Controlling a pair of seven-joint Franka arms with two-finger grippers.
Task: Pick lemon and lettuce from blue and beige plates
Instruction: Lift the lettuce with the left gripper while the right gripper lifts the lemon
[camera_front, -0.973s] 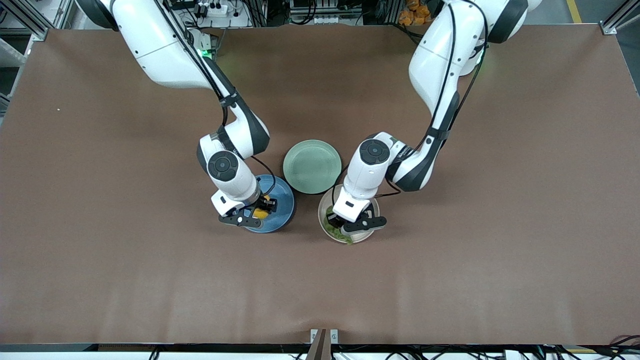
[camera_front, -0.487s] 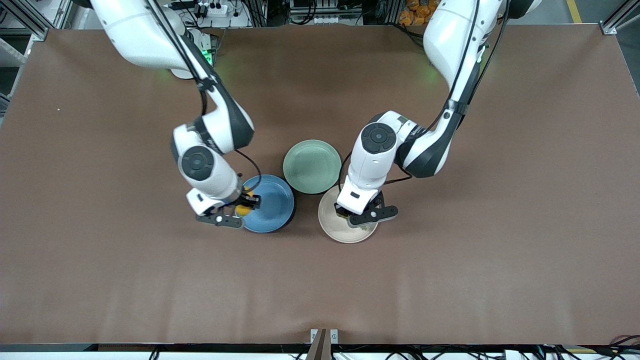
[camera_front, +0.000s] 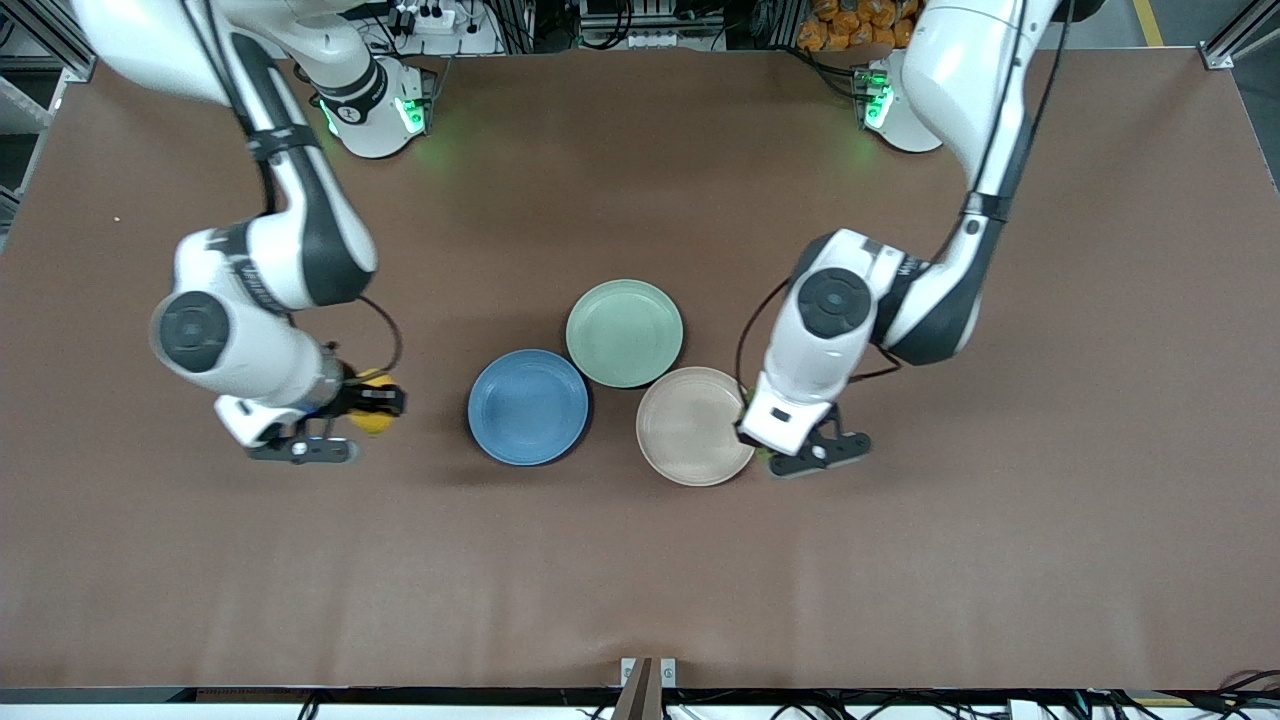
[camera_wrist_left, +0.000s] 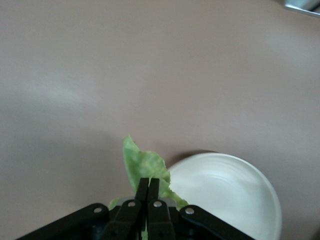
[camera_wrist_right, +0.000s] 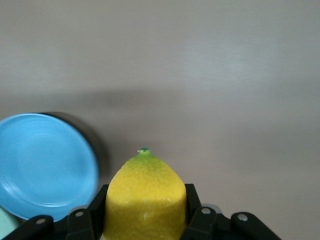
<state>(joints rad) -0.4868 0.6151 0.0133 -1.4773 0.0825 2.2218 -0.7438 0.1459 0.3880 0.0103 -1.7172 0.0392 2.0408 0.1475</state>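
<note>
My right gripper (camera_front: 372, 403) is shut on the yellow lemon (camera_front: 374, 415) and holds it above bare table, beside the blue plate (camera_front: 528, 406) toward the right arm's end. The right wrist view shows the lemon (camera_wrist_right: 145, 192) between the fingers, with the blue plate (camera_wrist_right: 42, 165) empty. My left gripper (camera_front: 778, 455) is shut on the green lettuce leaf (camera_wrist_left: 142, 165) and holds it above the table just off the beige plate's rim (camera_front: 693, 426), toward the left arm's end. The beige plate (camera_wrist_left: 225, 195) is empty. In the front view the hand hides the lettuce.
A pale mint-green plate (camera_front: 624, 332) sits empty, touching both other plates and farther from the front camera than they are. The brown table (camera_front: 640, 560) is bare nearer the front camera and at both ends.
Both grippers lifted their items off the plates and moved outward: the right with the lemon toward the right arm's end, the left with the lettuce toward the left arm's end. Both plates are now empty.
</note>
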